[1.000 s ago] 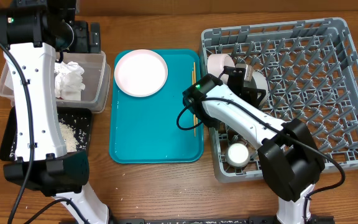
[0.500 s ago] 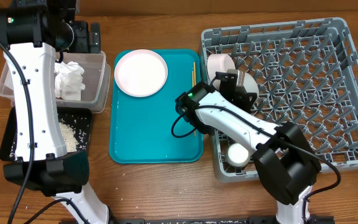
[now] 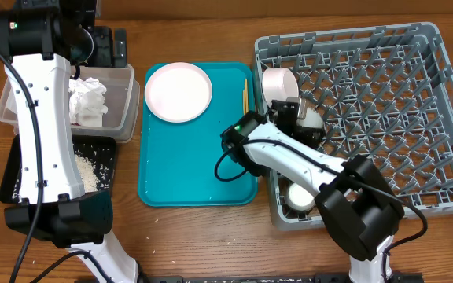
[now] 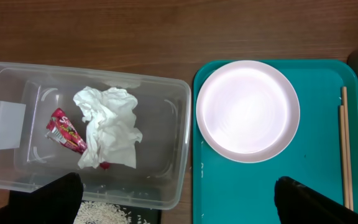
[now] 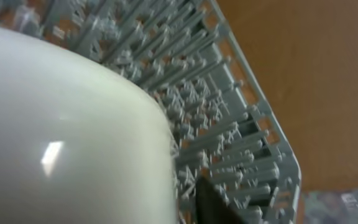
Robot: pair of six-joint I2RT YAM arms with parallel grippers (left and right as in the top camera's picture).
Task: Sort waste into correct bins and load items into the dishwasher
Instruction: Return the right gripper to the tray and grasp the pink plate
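My right gripper point(image 3: 294, 112) is over the front-left part of the grey dish rack point(image 3: 415, 47), opening to let go of the rim of a pale grey bowl point(image 3: 311, 119). In the right wrist view the bowl point(image 5: 67, 124) fills the left side, with one dark finger point(image 5: 219, 202) outside it. A pinkish bowl point(image 3: 277, 82) stands in the rack and a white cup point(image 3: 299, 196) lies at its front. A plate point(image 3: 178, 91) and chopsticks point(image 3: 244, 96) lie on the teal tray point(image 3: 195, 173). My left gripper point(image 4: 179, 205) hangs open above the clear tub point(image 4: 179, 143), which holds the napkin point(image 4: 107, 124) and red wrapper point(image 4: 66, 134).
The black tray point(image 3: 14, 169) with rice grains point(image 3: 85, 169) sits in front of the clear tub at the left. My left arm's white link crosses over it. The wooden table shows around the tray and the rack.
My right arm has swung left and its gripper has carried the pale grey bowl a little toward the rack's front left. The left arm has not moved.
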